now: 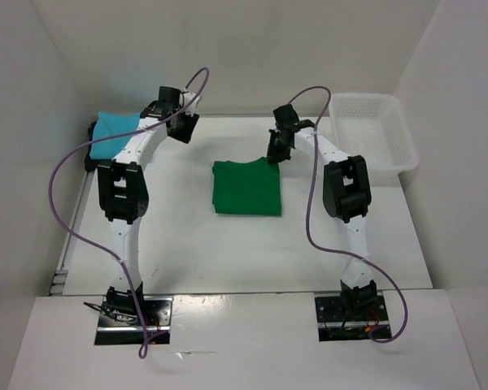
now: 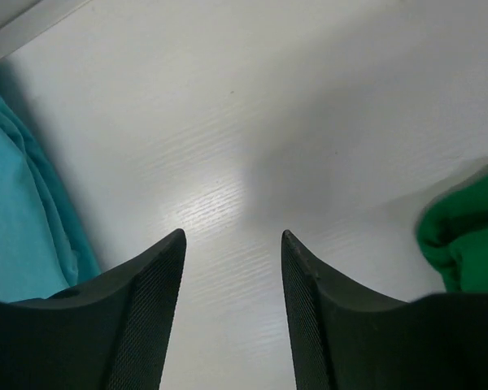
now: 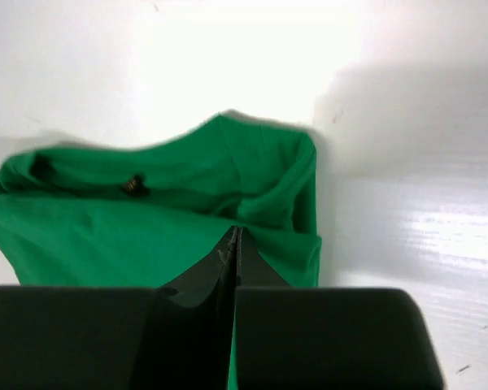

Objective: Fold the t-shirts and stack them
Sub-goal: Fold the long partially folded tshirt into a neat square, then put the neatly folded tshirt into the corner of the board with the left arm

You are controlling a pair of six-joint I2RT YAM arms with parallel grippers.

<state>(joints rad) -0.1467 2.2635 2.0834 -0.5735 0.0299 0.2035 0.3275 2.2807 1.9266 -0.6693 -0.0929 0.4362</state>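
Green t-shirt [image 1: 246, 188] folded mid-table, bare table [image 1: 187, 244] all round it, turquoise t-shirt [image 1: 114, 134] folded at the far-left edge, left gripper [image 2: 232, 236] gaping over bare top between them, right gripper [image 3: 233, 231] squeezed shut at the green one's far-right corner, collar [image 3: 130, 185] only showing from the right wrist, cloth pinched or not, can't tell.

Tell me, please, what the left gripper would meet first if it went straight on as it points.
Most likely the bare white table: the open left gripper aims at the gap between the turquoise t-shirt and the green t-shirt, touching neither. Depth is hard to judge.
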